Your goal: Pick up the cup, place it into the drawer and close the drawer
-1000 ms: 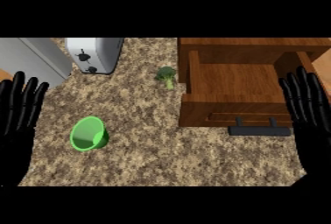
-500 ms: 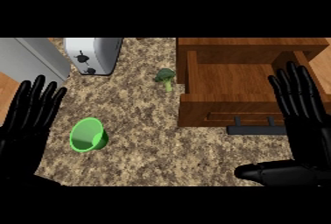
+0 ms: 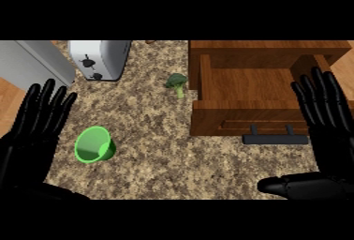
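A green cup (image 3: 95,145) lies on the speckled counter at the left, its mouth facing up toward me. My left hand (image 3: 31,133) is just left of it, fingers straight and spread, not touching it. The wooden drawer (image 3: 207,96) stands pulled out at the upper right, its inside bare, with a black handle (image 3: 275,138) on its front. My right hand (image 3: 328,117) hovers open over the drawer's right side, thumb stretched low at the bottom right.
A white toaster (image 3: 100,58) stands at the back left beside a grey appliance (image 3: 31,63). A broccoli floret (image 3: 177,83) lies just left of the drawer. Wooden floor shows beyond the counter's left edge.
Both hands have come further into view, rising and moving inward. The left hand has drawn nearer the cup; the right one now overlaps the drawer's right side. The cup has not moved.
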